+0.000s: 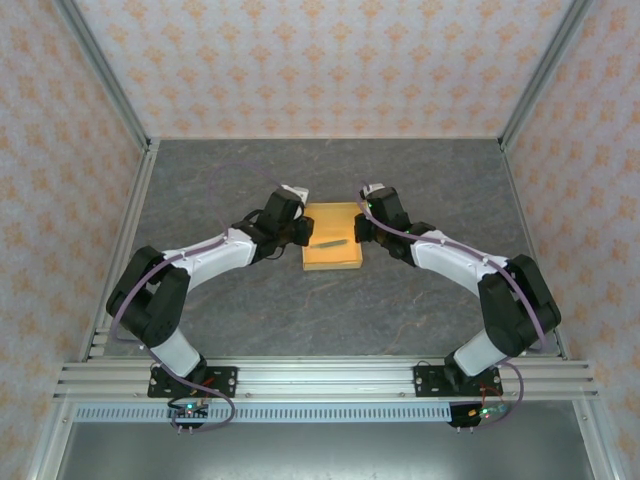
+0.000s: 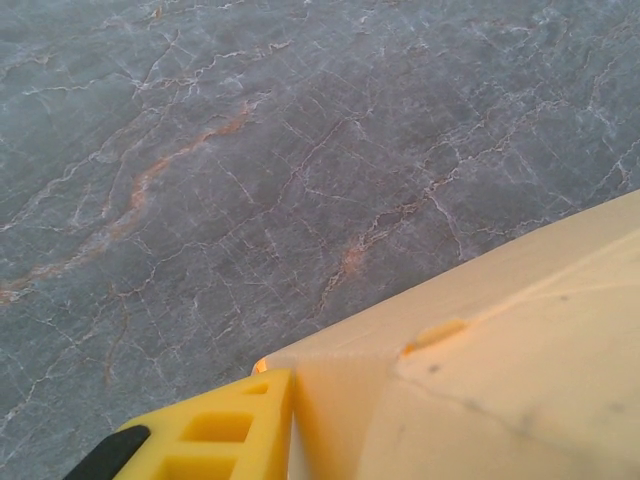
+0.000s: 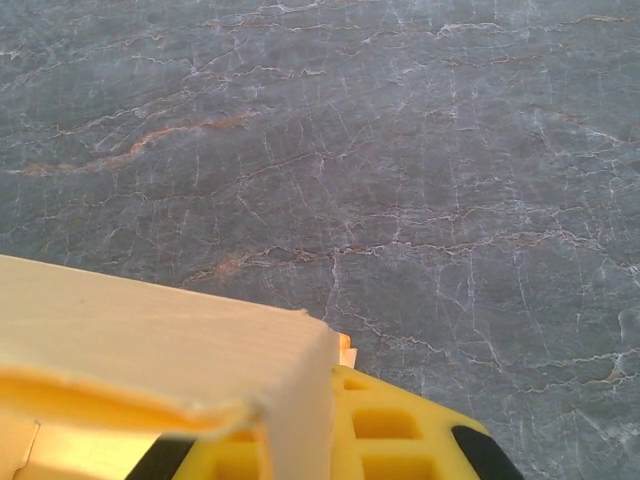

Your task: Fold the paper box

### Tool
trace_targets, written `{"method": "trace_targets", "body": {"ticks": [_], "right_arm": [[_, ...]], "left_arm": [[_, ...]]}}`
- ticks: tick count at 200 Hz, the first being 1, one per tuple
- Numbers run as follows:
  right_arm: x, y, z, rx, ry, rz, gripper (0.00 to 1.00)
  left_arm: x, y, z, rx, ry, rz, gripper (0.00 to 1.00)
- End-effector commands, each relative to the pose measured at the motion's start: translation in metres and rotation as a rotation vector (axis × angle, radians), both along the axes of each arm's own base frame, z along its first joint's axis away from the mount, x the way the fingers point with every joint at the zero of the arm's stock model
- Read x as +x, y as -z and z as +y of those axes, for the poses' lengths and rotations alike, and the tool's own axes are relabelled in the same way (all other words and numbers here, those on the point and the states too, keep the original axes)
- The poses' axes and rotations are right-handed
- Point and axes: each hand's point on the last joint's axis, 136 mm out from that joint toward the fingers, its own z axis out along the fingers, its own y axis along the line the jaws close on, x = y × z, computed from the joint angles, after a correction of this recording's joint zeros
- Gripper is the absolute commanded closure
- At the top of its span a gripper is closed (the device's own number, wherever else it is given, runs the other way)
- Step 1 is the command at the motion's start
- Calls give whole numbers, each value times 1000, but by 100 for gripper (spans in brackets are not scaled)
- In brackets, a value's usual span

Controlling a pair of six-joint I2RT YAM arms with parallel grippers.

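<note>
The paper box (image 1: 332, 237) is an orange-yellow, shallow rectangular box shape lying on the table between both arms, with a short dark mark on its top face. My left gripper (image 1: 300, 232) sits at its left edge. In the left wrist view one yellow finger (image 2: 215, 435) lies flush against the paper box's raised wall (image 2: 340, 420), and the other finger is hidden behind the card. My right gripper (image 1: 362, 228) is at the right edge. In the right wrist view the box wall (image 3: 295, 410) stands between the yellow fingers (image 3: 400, 435), pinched.
The grey marble-patterned tabletop (image 1: 330, 300) spreads around the box on all sides. Patterned walls with metal corner posts (image 1: 525, 90) enclose the table, and an aluminium rail (image 1: 320, 378) with the arm bases runs along the near edge.
</note>
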Motion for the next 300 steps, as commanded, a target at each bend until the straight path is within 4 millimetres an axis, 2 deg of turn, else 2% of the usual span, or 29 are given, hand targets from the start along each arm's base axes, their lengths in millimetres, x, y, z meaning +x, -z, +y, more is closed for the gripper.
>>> {"method": "trace_targets", "body": {"ticks": [1, 22, 47, 93, 113, 150, 214, 246, 300], "right_arm": [[9, -15, 6, 14, 23, -37, 93], [8, -16, 4, 0, 28, -40, 93], [8, -18, 4, -12, 28, -44, 93], [7, -19, 5, -33, 30, -44, 94], [6, -19, 6, -39, 38, -41, 95], [5, -18, 8, -27, 107, -37, 98], [5, -12, 11, -21, 188, -104, 100], [3, -15, 10, 19, 198, -144, 100], [-5, -10, 7, 51, 212, -170, 100]], "left_arm": [[10, -16, 2, 44, -41, -51, 77], [9, -19, 6, 63, -64, -53, 70], [8, -23, 8, 70, -73, -66, 70], [10, -18, 6, 92, -69, -54, 85], [10, -18, 4, 91, -80, -58, 88], [15, -17, 4, 83, -187, -82, 100], [21, -12, 2, 70, -361, -133, 100], [16, -8, 3, 65, -409, -166, 100], [6, -2, 5, 71, -457, -215, 100]]}}
